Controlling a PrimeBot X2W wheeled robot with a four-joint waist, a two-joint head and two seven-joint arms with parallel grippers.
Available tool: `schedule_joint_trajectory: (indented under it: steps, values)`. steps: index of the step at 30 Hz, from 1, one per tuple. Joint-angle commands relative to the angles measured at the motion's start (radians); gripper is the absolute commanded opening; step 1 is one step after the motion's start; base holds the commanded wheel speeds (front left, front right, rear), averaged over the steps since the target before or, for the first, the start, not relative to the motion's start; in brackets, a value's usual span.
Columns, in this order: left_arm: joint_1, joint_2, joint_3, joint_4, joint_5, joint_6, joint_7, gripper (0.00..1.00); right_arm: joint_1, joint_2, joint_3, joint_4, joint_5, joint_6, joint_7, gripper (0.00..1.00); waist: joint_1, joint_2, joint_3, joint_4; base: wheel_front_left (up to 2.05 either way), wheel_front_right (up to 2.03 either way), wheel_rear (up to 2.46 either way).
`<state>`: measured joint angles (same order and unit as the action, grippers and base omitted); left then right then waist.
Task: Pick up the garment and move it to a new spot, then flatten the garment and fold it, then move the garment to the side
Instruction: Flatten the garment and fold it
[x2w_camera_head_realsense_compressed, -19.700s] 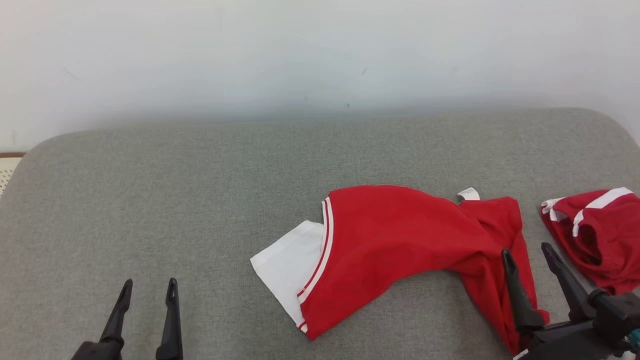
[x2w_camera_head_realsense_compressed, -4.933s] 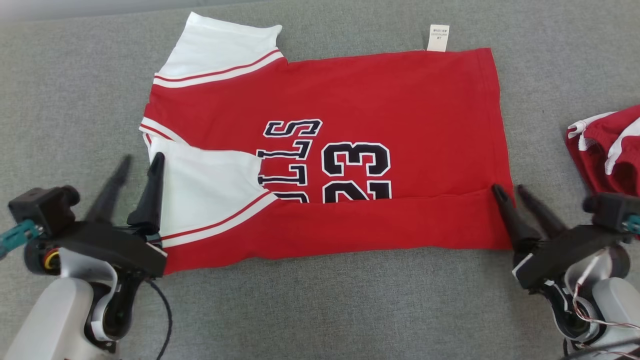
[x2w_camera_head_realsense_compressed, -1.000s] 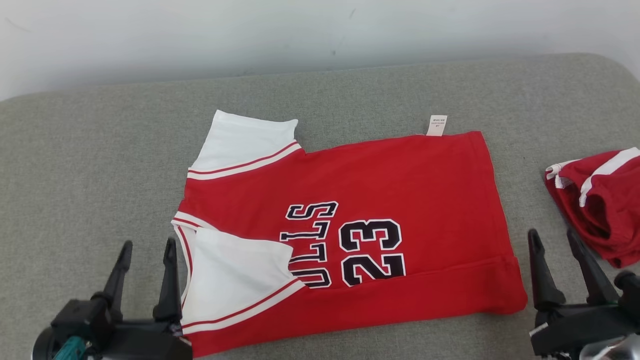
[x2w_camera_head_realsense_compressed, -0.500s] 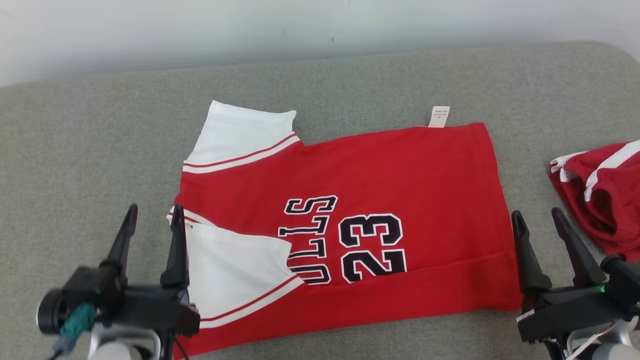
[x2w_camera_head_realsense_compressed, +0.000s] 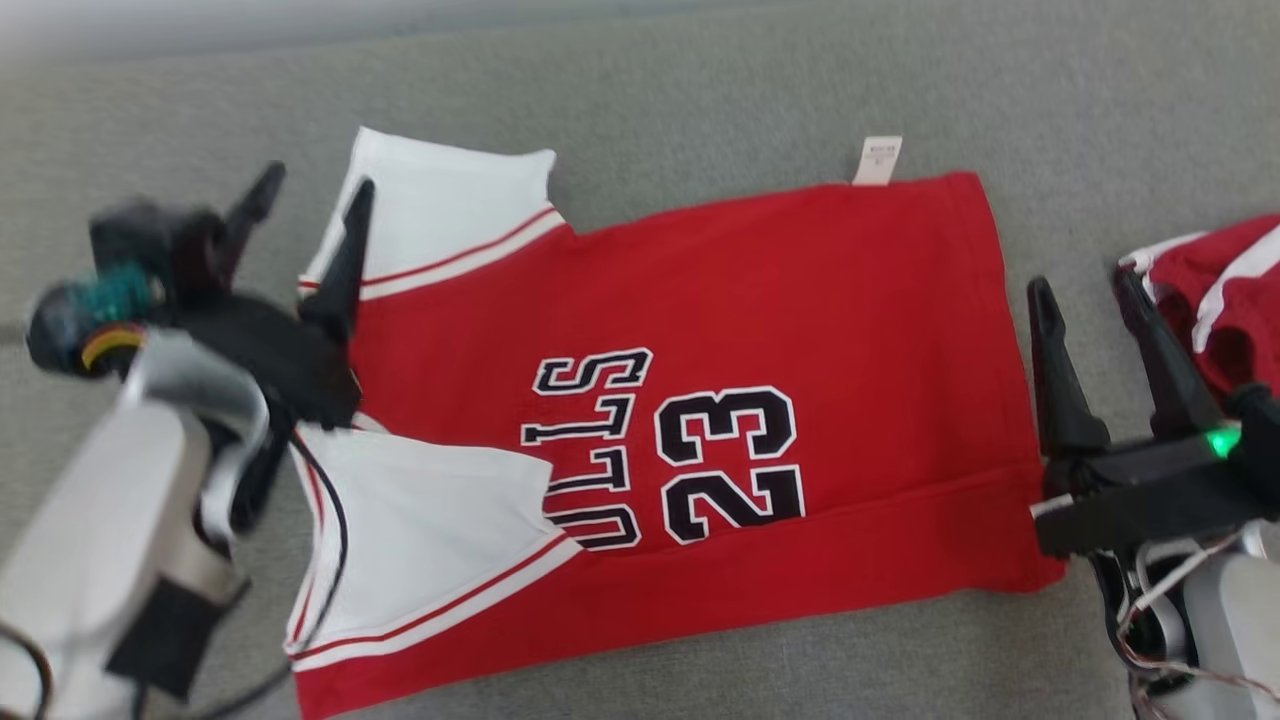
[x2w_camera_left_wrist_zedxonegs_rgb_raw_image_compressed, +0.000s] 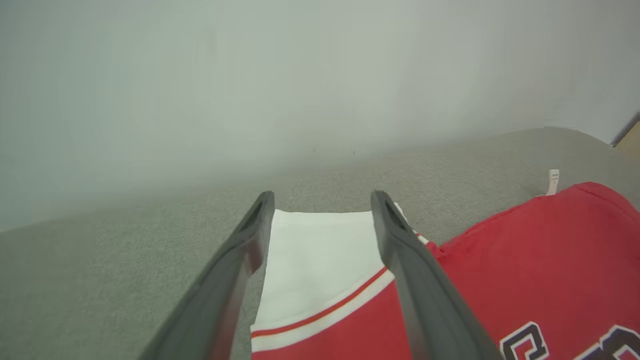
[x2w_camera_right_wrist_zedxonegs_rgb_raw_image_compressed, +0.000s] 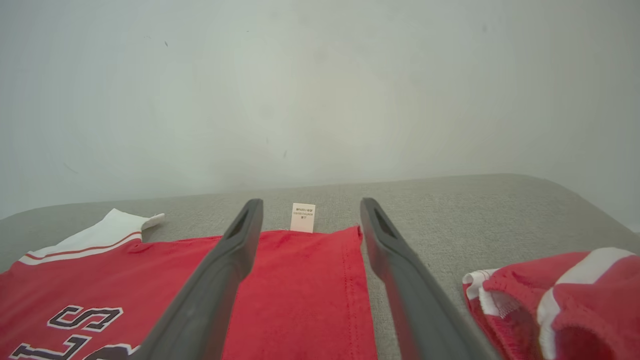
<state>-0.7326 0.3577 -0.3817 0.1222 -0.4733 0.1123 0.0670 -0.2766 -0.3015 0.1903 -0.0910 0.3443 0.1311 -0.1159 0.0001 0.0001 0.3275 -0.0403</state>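
**Both grippers open, nothing held, jersey flat on bench**

- Left gripper (x2w_camera_head_realsense_compressed: 313, 190): jaws spread wide and empty. The arm reaches up along the jersey's sleeve end, pale forearm (x2w_camera_head_realsense_compressed: 90, 540) at the lower left, with a black cable (x2w_camera_head_realsense_compressed: 335, 520) draped across the near sleeve (x2w_camera_head_realsense_compressed: 430, 530).
- In the head view its inner finger sits over the striped edge of the far sleeve (x2w_camera_head_realsense_compressed: 450, 210) and its outer finger over bare bench (x2w_camera_head_realsense_compressed: 700, 90). In the left wrist view that sleeve (x2w_camera_left_wrist_zedxonegs_rgb_raw_image_compressed: 320, 260) lies between the two fingers of the left gripper (x2w_camera_left_wrist_zedxonegs_rgb_raw_image_compressed: 322, 200).
- Right gripper (x2w_camera_head_realsense_compressed: 1082, 282): jaws also wide and empty. It sits at the hem end with fingers pointing away from the robot, in the gap between the jersey and a second red-and-white garment (x2w_camera_head_realsense_compressed: 1230, 290). A green light (x2w_camera_head_realsense_compressed: 1220, 442) glows on its wrist.
- In the right wrist view the hem edge and white label (x2w_camera_right_wrist_zedxonegs_rgb_raw_image_compressed: 303, 217) fall between the fingers of the right gripper (x2w_camera_right_wrist_zedxonegs_rgb_raw_image_compressed: 311, 202).
- Red jersey (x2w_camera_head_realsense_compressed: 800, 300): spread mid-bench, collar end to the robot's left. The near long edge is folded up as a strip, and the near sleeve is folded in over the chest.

Hard to read:
- The left arm is motion-blurred in the head view, and I cannot tell whether either gripper's tips touch the fabric.
- The lettering is part-covered by the folded sleeve, and the "23" is cut off at the fold.
- The second garment runs off the right edge.
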Motion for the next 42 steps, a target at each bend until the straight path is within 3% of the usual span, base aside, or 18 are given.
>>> schedule_joint_trajectory:
  steps: [1, 6, 15, 28, 31, 36, 37, 38, 39, 42]
  values:
    - [-0.053, 0.008, -0.004, 0.048, -0.019, -0.023, 0.035, 1.00, -0.030, -0.007, 0.017, 0.008, 0.009, -0.001, -0.015, 1.00, -0.0001, -0.0001, 0.069, -0.049, 0.00, 0.00, 0.00]
    - [-0.216, 0.020, -0.012, 0.211, -0.041, -0.087, 0.128, 1.00, -0.094, 0.003, 0.065, 0.044, 0.028, -0.001, -0.053, 1.00, -0.0001, -0.0001, 0.136, -0.103, 0.00, 0.00, 0.00]
    - [-0.404, 0.053, -0.024, 0.435, -0.045, -0.142, 0.245, 1.00, -0.158, 0.018, 0.124, 0.121, 0.063, -0.001, -0.109, 1.00, -0.0001, -0.0001, 0.214, -0.179, 0.00, 0.00, 0.00]
    - [-0.458, 0.082, -0.021, 0.624, -0.057, -0.126, 0.302, 1.00, -0.166, 0.008, 0.130, 0.170, 0.078, -0.001, -0.141, 1.00, -0.0001, -0.0001, 0.221, -0.182, 0.00, 0.00, 0.00]
    - [-0.460, 0.074, -0.029, 0.631, -0.058, -0.112, 0.330, 1.00, -0.167, 0.003, 0.123, 0.170, 0.075, -0.001, -0.142, 1.00, -0.0001, -0.0001, 0.213, -0.171, 0.00, 0.00, 0.00]
    - [-0.461, 0.067, -0.035, 0.620, -0.073, -0.129, 0.347, 1.00, -0.173, 0.003, 0.124, 0.164, 0.073, -0.001, -0.139, 1.00, -0.0001, -0.0001, 0.210, -0.165, 0.00, 0.00, 0.00]
    - [-0.461, 0.059, -0.036, 0.618, -0.081, -0.139, 0.349, 0.84, -0.175, 0.004, 0.125, 0.163, 0.079, -0.001, -0.138, 1.00, -0.0001, -0.0001, 0.210, -0.165, 0.00, 0.00, 0.00]
    - [-0.463, 0.056, -0.035, 0.613, -0.080, -0.144, 0.341, 0.45, -0.177, 0.004, 0.126, 0.162, 0.084, -0.001, -0.137, 1.00, -0.0001, -0.0001, 0.211, -0.164, 0.00, 0.00, 0.00]
    - [-0.464, 0.056, -0.036, 0.612, -0.079, -0.147, 0.340, 0.00, -0.181, 0.003, 0.126, 0.162, 0.088, -0.001, -0.135, 1.00, -0.0001, -0.0001, 0.212, -0.165, 0.00, 0.00, 0.00]
    - [-0.475, 0.056, -0.035, 0.607, -0.078, -0.141, 0.319, 0.00, -0.205, -0.016, 0.105, 0.183, 0.131, -0.001, -0.121, 1.00, -0.0001, -0.0001, 0.212, -0.169, 0.00, 0.00, 0.00]
